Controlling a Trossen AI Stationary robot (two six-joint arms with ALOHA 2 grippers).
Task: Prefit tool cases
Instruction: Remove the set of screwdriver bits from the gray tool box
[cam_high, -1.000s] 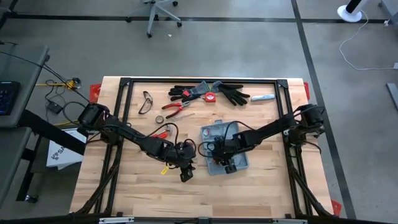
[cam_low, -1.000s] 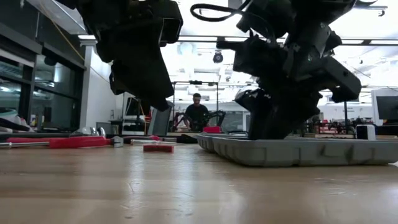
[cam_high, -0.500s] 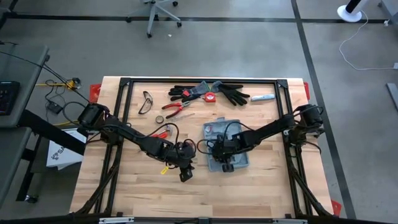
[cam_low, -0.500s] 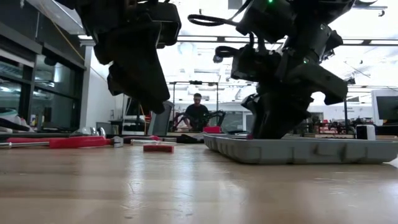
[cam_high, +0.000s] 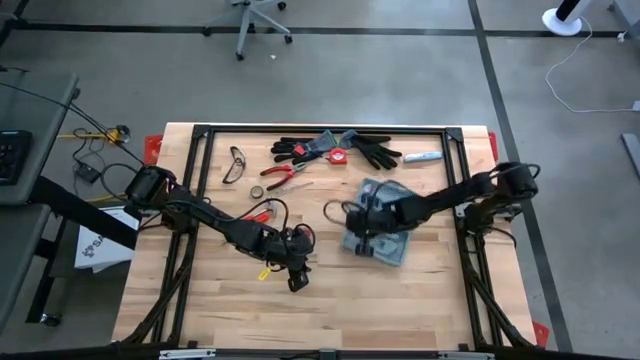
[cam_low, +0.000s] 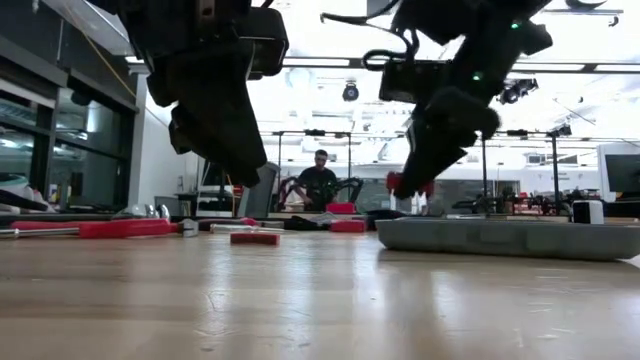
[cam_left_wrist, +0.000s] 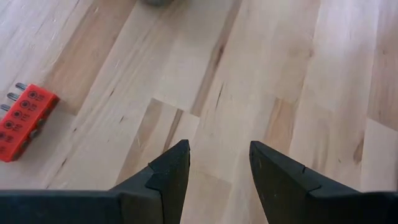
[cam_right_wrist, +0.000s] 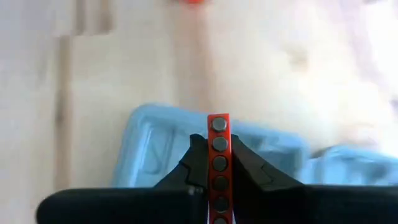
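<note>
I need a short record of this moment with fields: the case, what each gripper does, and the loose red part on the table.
case: tool case lies open and flat on the table
right gripper: right gripper shut on a red bit holder, lifted above the case
left gripper: left gripper open, empty, over bare wood
loose red part: second red bit holder lies on the table near the left gripper

Grey-blue tool case (cam_high: 381, 232) lies open and flat, right of centre on bench (cam_high: 420, 310), skewed to its edges; pale moulded interior faces up.
</note>
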